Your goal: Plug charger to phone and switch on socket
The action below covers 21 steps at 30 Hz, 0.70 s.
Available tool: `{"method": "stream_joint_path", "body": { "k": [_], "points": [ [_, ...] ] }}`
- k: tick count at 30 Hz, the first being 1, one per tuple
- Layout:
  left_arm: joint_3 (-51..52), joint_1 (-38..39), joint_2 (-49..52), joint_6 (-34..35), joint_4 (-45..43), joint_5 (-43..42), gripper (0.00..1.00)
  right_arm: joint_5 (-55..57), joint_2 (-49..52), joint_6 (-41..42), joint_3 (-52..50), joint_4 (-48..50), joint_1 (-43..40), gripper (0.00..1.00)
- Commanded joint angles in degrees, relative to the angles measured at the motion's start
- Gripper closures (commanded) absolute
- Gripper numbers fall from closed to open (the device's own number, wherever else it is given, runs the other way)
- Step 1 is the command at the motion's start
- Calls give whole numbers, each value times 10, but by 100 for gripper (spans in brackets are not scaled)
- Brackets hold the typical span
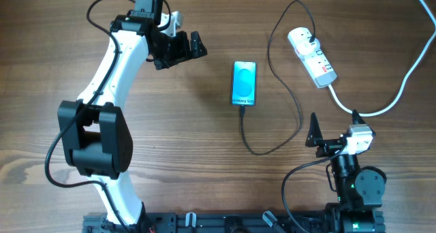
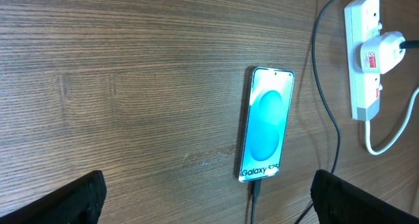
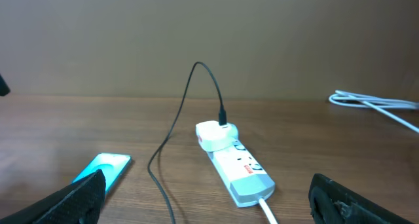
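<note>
The phone [image 1: 244,83] lies flat mid-table with its cyan screen up and lit. The charger's black cable [image 1: 298,114] runs from the phone's near end in a loop to a white plug head [image 1: 300,37] seated in the socket [image 1: 315,61], a white power strip. In the left wrist view the connector tip [image 2: 255,188] sits in the phone [image 2: 265,126], below the "Galaxy" text. My left gripper [image 1: 185,50] is open and empty, left of the phone. My right gripper [image 1: 332,127] is open and empty, near the strip's cord end. The right wrist view shows the socket [image 3: 241,170] and phone [image 3: 103,169].
The strip's thick white cord [image 1: 402,90] curves off to the right edge of the table. The black cable's loop [image 1: 262,150] lies between the phone and my right arm base. Bare wooden table [image 1: 204,158] surrounds these.
</note>
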<state>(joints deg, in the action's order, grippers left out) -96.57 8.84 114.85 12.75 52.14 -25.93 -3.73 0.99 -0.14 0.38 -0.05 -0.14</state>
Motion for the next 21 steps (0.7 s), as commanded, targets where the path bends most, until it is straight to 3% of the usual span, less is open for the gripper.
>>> {"method": "stream_joint_path", "body": {
  "k": [1, 21],
  "points": [
    [2, -1, 3, -7, 0, 3, 0, 25, -8, -11, -1, -1, 0, 0],
    [2, -1, 3, -7, 0, 3, 0, 24, -8, -12, -1, -1, -7, 0]
  ]
}}
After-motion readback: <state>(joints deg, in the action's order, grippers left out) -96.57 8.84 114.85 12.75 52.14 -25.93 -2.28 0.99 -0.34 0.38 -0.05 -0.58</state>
